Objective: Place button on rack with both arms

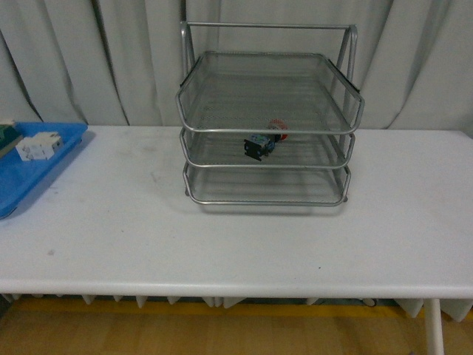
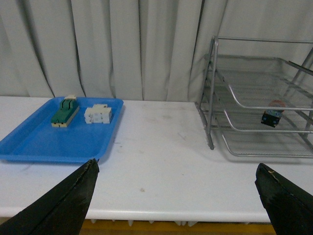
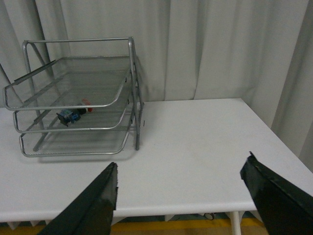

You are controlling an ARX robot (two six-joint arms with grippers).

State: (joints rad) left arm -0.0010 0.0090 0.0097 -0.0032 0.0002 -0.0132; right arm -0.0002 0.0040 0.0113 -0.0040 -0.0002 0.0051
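button [image 1: 264, 141] in rack [image 1: 222, 124] mid tier; left pincers [image 2: 176, 196] apart, right shut

- I see a white counter [image 1: 222, 237] with faint scuff marks on its top.
- I see a flat blue tray [image 2: 44, 142] on the counter's left end.
- In the tray, a green-and-beige block [image 2: 64, 113] lies just beside a white blocky part [image 2: 98, 114].
- I see pale grey curtains [image 1: 414, 59] hanging behind the counter.
- I see a wooden floor [image 1: 185, 333] below the counter.

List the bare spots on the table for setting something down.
Bare: the table between the blue tray and the rack, in front of the rack, and to its right. Crowded: the tray's far end; the button occupies the middle tier.
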